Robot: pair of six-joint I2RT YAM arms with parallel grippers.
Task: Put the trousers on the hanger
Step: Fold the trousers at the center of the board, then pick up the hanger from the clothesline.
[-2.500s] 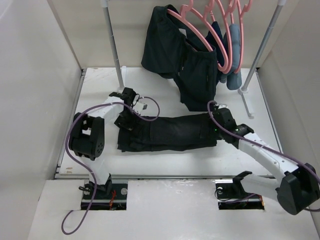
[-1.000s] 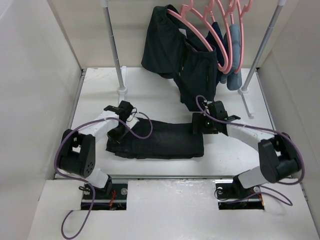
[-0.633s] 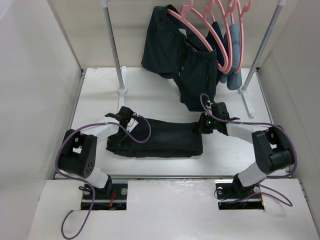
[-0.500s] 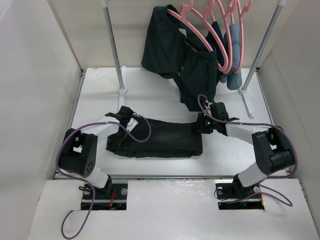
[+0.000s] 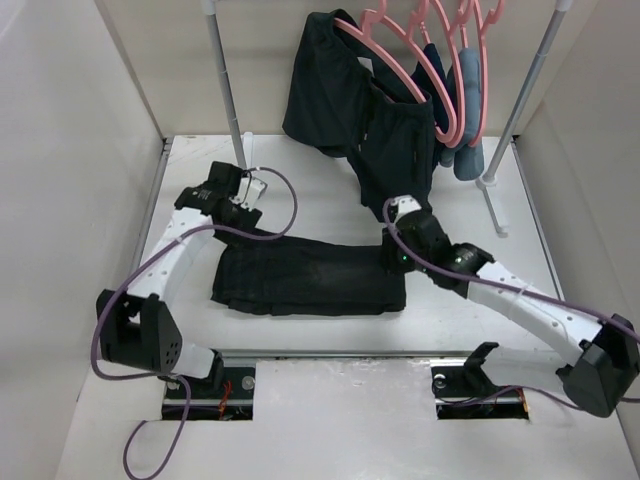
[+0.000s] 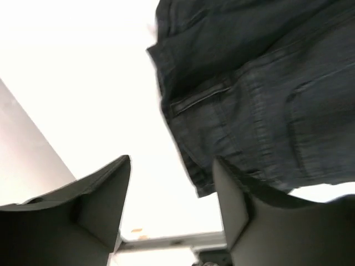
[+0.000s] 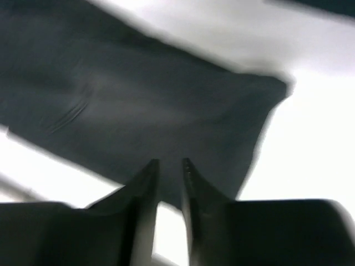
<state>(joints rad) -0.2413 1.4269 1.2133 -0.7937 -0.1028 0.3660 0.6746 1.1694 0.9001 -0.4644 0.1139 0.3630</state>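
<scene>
The trousers [image 5: 310, 278] lie folded flat on the table [image 5: 320, 205]. The right gripper [image 7: 171, 183], raised well above the table, sits over their right end, fingers nearly together and empty. The left gripper [image 6: 172, 210], raised beyond their left end, gapes empty. The hanger [image 5: 404, 52] hangs farthest back.

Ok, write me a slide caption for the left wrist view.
Open left gripper hovers over the white table, beside the pocket end of the folded black denim trousers.
</scene>
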